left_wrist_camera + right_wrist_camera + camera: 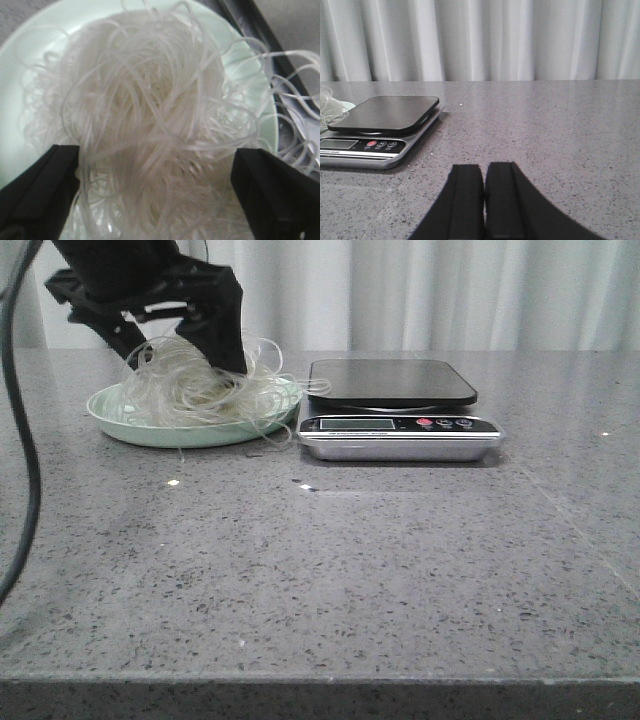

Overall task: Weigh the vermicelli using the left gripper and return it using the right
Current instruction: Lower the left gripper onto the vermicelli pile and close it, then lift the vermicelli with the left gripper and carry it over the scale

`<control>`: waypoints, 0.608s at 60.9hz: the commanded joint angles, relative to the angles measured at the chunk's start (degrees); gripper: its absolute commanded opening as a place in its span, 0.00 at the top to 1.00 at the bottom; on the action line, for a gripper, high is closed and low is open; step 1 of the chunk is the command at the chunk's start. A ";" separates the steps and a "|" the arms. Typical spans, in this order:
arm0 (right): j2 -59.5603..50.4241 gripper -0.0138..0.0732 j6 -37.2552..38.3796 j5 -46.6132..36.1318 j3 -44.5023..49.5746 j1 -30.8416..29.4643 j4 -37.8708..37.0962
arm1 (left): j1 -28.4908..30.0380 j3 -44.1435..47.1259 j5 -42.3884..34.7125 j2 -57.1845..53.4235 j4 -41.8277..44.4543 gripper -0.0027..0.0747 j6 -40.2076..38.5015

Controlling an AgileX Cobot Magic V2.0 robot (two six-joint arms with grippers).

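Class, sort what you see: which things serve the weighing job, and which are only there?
Job: vermicelli; left hand, open around it; right hand, shut; scale; plate.
Only there: curtain; table.

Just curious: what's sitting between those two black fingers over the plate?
The vermicelli, a loose tangle on the plate, fills the open left tool, per the left wrist view.

Black angular left pincer [185, 355], 2 blocky fingers [37, 190], trailing black cable [25, 440].
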 commanded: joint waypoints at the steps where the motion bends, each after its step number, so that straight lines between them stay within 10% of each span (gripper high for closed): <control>1: -0.87 0.62 -0.07 -4.28 -0.44 -0.09 -0.14 | -0.25 -3.20 1.38 -0.37 0.02 0.30 -0.18; 14: -0.87 0.62 -0.07 -4.28 -0.44 -0.09 -0.14 | -0.25 -9.46 3.47 0.20 -0.93 0.82 -0.18; 37: -0.87 0.62 -0.07 -4.28 -0.44 -0.09 -0.14 | -3.19 -27.25 2.13 0.57 -9.76 0.80 -0.07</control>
